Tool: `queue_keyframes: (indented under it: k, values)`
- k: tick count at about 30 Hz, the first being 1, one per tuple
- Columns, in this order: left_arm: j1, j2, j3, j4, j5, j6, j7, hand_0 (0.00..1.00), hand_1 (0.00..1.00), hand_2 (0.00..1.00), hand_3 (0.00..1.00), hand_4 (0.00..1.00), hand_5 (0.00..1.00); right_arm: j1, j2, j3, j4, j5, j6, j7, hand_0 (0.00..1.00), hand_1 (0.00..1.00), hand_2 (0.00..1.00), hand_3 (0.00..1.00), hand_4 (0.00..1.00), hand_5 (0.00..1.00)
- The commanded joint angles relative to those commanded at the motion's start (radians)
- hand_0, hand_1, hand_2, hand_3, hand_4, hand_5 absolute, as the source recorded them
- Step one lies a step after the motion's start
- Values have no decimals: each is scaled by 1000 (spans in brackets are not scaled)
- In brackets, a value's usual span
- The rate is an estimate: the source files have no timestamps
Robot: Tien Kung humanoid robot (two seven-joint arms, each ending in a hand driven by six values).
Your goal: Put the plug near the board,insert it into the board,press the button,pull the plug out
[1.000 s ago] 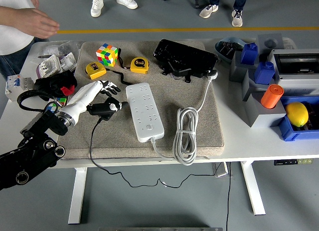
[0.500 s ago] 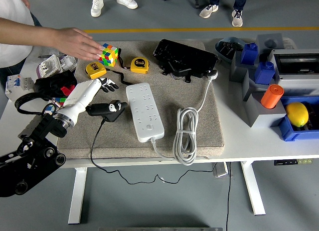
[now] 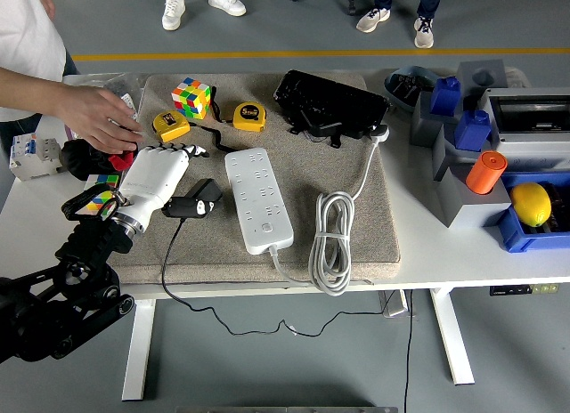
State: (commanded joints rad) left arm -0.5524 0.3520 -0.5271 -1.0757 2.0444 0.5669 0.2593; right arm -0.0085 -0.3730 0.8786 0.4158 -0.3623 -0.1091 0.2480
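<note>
Head view is all I have, looking down over the white table [image 3: 463, 253] with its beige mat [image 3: 356, 226]. My left hand [image 3: 160, 168] comes in from the lower left and rests on the mat's left part, its pale back turned up and fingers bent down at the knuckles, gripping nothing. The black plug [image 3: 194, 203] lies on the mat just to the right of that hand, touching or nearly touching its side; I cannot tell which. Its thin black cable [image 3: 166, 262] runs toward the near edge and hangs below the table. The white power strip [image 3: 257, 198] lies just right of the plug, apart from it, with its own coiled white cord [image 3: 331, 239] further right.

A person's hand [image 3: 96, 117] reaches in from the upper left and sits over a black-and-red object [image 3: 93, 155] beside my hand. Behind them on the mat are a Rubik's cube [image 3: 191, 98], two yellow tape measures [image 3: 171, 125] and a black case [image 3: 331, 103]. My right arm is out of sight.
</note>
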Motion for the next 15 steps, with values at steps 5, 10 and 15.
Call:
queue_keyframes:
  k: [5,10,15]
  values:
    - [-23,-24,33,66,-7,-8,15,696,689,716,749,998,501,2,1,4,2,-2,0,1,701,699,672,573,998,542]
    - [-27,-30,23,107,-42,16,-12,680,668,698,733,998,514,2,1,8,6,-6,-1,2,700,699,672,573,998,541]
    - [-28,-20,-3,135,-68,32,-36,677,662,694,725,998,512,1,0,7,6,-7,-1,2,700,698,672,573,998,541]
